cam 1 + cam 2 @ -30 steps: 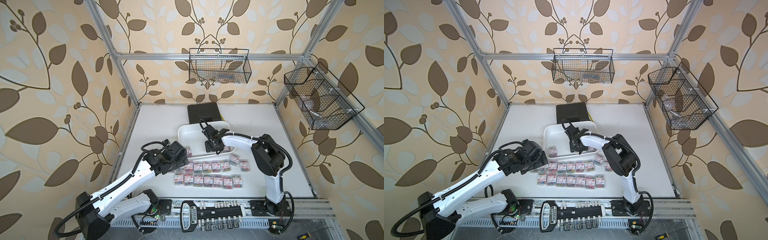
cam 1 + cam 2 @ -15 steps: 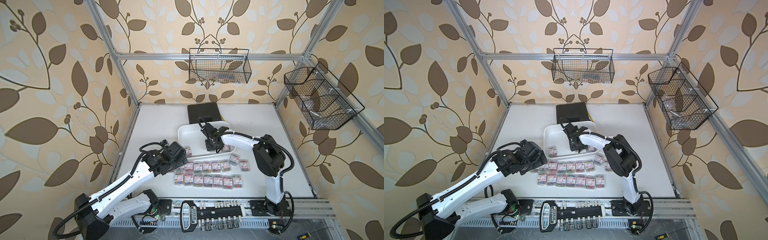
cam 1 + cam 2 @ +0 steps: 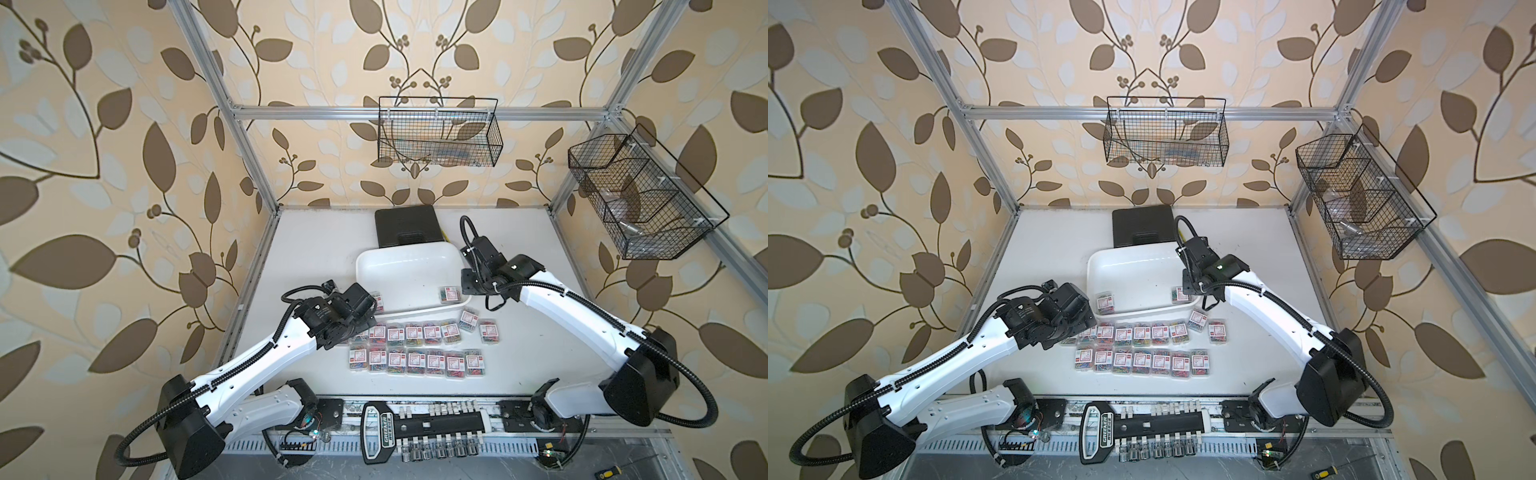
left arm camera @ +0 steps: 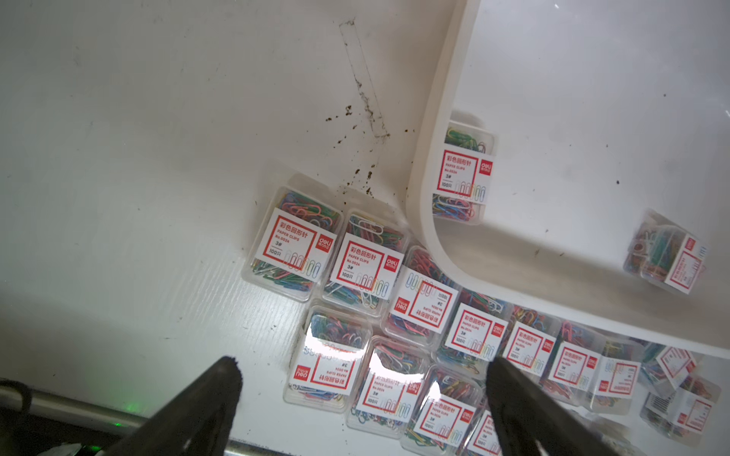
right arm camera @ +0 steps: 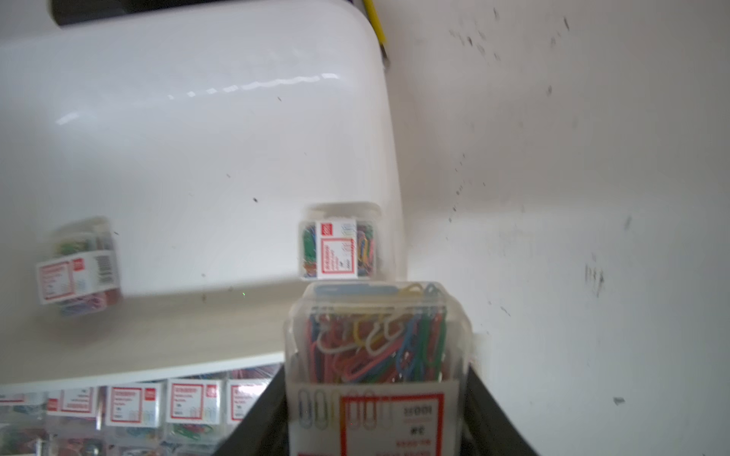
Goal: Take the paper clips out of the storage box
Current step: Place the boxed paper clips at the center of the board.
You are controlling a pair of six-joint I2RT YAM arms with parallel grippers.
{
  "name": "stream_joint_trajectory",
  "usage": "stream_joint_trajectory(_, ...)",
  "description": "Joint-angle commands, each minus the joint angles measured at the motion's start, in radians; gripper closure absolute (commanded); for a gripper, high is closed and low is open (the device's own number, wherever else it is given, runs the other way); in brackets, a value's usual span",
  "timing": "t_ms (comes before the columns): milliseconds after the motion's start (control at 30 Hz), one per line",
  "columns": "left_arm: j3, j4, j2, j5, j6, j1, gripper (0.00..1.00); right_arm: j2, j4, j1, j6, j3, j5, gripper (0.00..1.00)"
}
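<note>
The right fingers (image 5: 490,418) gripped a box of paper clips (image 5: 375,355) just beside the storage box's (image 3: 403,274) near right corner. Inside lay a clip box (image 3: 1104,302) at the near left and another clip box (image 3: 1180,294) at the near right. The left fingers (image 4: 213,395) stood wide open above the rows of boxes (image 3: 415,349) on the counter (image 3: 540,353).

Table (image 3: 316,249): storage box (image 3: 407,274), paper clips (image 3: 414,360), case (image 3: 405,224)

Top views high, facing down, wrist views close, sharing storage box (image 5: 197,138)
</note>
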Motion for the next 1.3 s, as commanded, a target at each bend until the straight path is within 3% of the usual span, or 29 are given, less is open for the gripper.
stream_joint_trajectory(0,0.009,0.015,0.010,-0.033,0.008,0.014,0.01,-0.070,-0.083,-0.021,0.039,-0.098,0.011,0.50)
stream_joint_trajectory(267,0.024,0.033,0.048,-0.029,0.030,0.014,0.01,-0.206,-0.059,-0.027,0.068,-0.334,-0.010,0.52)
stream_joint_trajectory(400,0.023,0.052,0.047,-0.021,0.032,0.015,0.01,-0.191,-0.044,0.030,0.095,-0.323,-0.006,0.50)
stream_joint_trajectory(500,0.026,0.048,0.038,-0.021,0.035,0.015,0.01,-0.186,-0.065,0.031,0.136,-0.371,-0.026,0.54)
stream_joint_trajectory(767,-0.018,0.054,-0.007,-0.029,0.020,0.015,0.01,-0.334,-0.077,0.083,0.200,-0.489,-0.061,0.49)
stream_joint_trajectory(1267,-0.001,0.045,0.019,-0.020,0.051,0.017,0.01,-0.275,0.070,0.117,0.209,-0.614,-0.121,0.47)
